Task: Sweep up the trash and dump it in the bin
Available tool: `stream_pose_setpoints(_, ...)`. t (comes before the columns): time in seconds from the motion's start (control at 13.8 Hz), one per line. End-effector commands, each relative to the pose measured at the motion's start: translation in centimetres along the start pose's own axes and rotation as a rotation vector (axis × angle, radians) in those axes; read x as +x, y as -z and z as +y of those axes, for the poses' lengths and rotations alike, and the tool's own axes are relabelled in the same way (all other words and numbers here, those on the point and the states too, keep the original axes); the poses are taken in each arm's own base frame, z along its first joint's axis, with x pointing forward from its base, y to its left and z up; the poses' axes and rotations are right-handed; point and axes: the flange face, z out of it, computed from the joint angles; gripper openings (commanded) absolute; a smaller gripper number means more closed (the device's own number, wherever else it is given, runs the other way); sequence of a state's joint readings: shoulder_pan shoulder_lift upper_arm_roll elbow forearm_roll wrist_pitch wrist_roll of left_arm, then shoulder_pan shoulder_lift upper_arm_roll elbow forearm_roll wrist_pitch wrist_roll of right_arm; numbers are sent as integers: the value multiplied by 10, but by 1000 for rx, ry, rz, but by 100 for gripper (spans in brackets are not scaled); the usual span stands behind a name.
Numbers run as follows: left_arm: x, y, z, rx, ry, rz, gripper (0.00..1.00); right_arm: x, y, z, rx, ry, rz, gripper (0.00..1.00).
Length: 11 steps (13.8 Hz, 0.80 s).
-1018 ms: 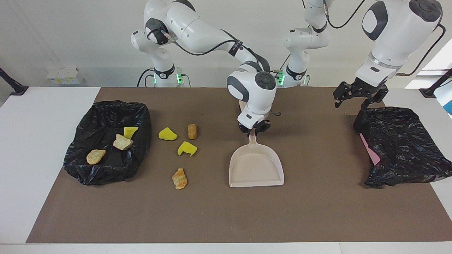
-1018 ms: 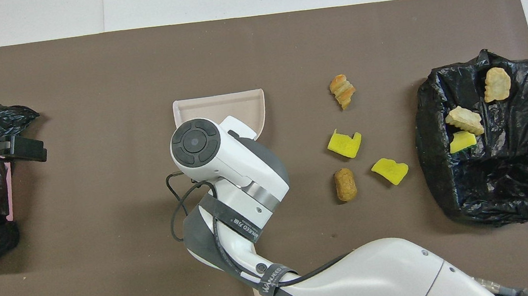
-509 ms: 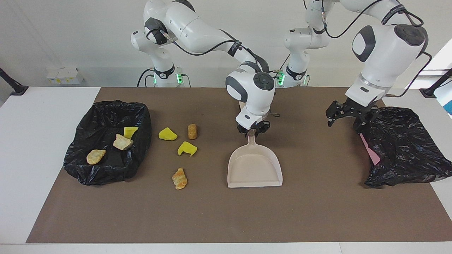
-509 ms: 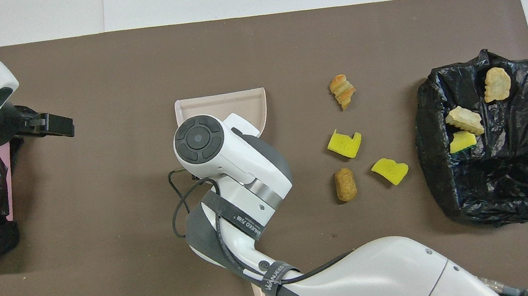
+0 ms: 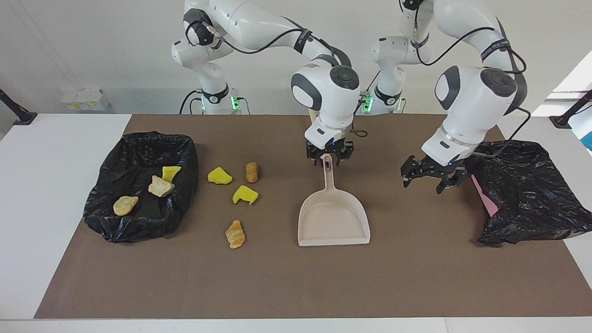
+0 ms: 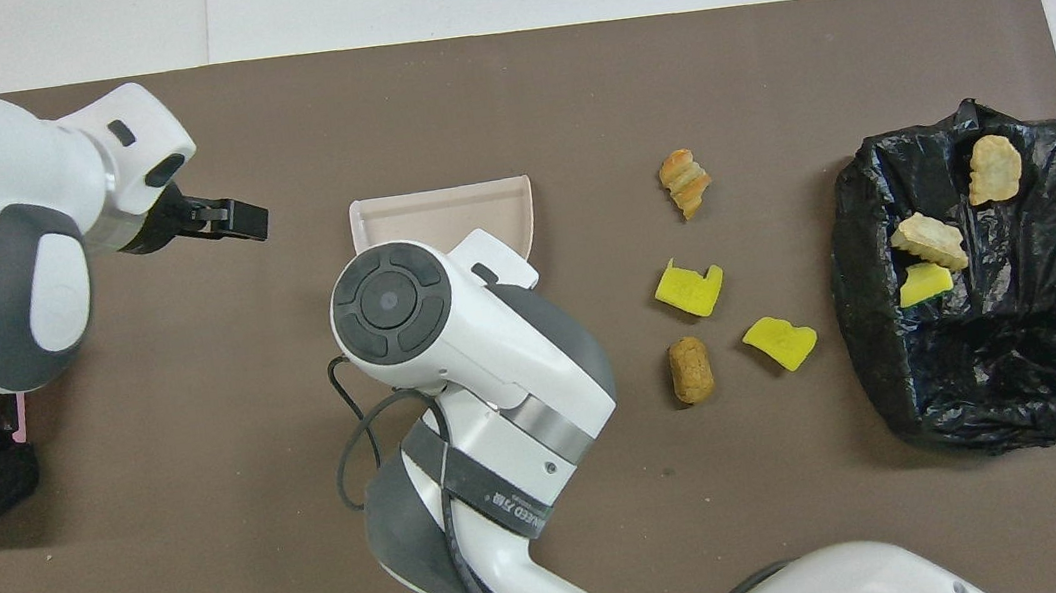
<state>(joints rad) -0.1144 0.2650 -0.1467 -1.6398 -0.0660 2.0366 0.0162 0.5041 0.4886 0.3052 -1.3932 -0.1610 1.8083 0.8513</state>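
I am watching the right gripper [image 5: 329,157] hang at the tip of the handle of the beige dustpan [image 5: 334,222]. I cannot tell whether it is gripping that handle or not. The pan is lying flat on the brown mat [image 5: 416,277], with its mouth pointing to six o'clock on the facing view.

At three o'clock from the handle the left gripper [image 5: 428,178] is hovering over the mat, jaws spread and empty, beside a crumpled black bag [image 5: 527,194].

At nine o'clock from the pan four pieces of trash are lying loose: two yellow chunks [image 5: 219,176] [image 5: 245,194], a brown cylinder [image 5: 251,172] and a croissant piece [image 5: 235,233]. Further toward nine, the black-lined bin [image 5: 138,226] is holding three more scraps.

I am reading this as the sweeping step. The next move needs a firm hold on the pan, then the loose scraps pushed in.
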Motion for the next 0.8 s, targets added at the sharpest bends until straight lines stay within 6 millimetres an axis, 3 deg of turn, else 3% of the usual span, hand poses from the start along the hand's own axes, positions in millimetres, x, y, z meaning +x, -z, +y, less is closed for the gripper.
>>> stream_pose_setpoints(0.0, 4, -27, 44, -14, 26, 3, 100, -54, 8, 9, -8, -14, -40, 83)
stream_pose_setpoints(0.29, -7, -63, 108, -13, 60, -44, 100, -144, -10, 6, -17, 32, -56, 85)
stream_pose_setpoints(0.36, -9, -65, 115, -13, 83, -42, 100, -165, -17, 7, 12, 36, -44, 85)
stream_pose_setpoints(0.58, -30, -84, 144, -3, 92, -98, 100, -217, -46, 17, 4, 87, -46, 84)
stream_pose_setpoints(0.73, -47, -103, 173, 1, 95, -126, 100, -241, -64, 25, -30, 112, -56, 84)
